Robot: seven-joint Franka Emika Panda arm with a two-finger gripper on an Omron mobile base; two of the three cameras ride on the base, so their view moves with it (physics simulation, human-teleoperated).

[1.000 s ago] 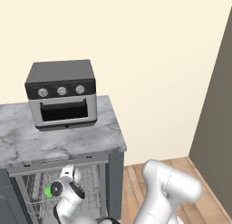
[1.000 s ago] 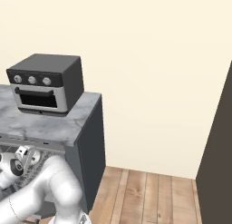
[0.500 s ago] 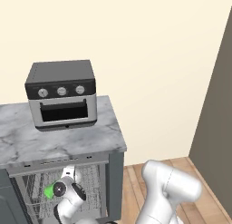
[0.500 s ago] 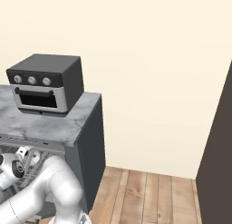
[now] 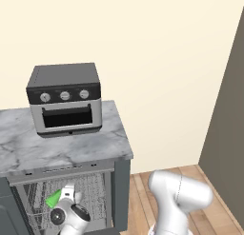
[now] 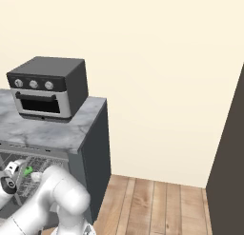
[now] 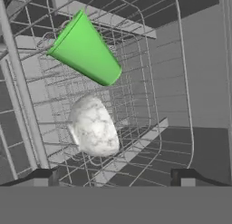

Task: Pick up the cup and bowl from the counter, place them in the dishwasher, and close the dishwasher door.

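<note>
Item count: one cup [image 7: 86,48], green, at upper left of the hand view. One bowl [image 7: 94,126], pale, at centre left, below the cup. One toaster oven [image 5: 64,98] at upper left of the left base view, fitted with three knobs.

no text or labels can be read.

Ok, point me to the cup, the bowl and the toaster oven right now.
cup [image 7: 86,50], hand view, on its green side wall.
bowl [image 7: 94,127], hand view, on its pale rounded underside.
toaster oven [image 5: 64,97], left base view, on its knob panel.
</note>
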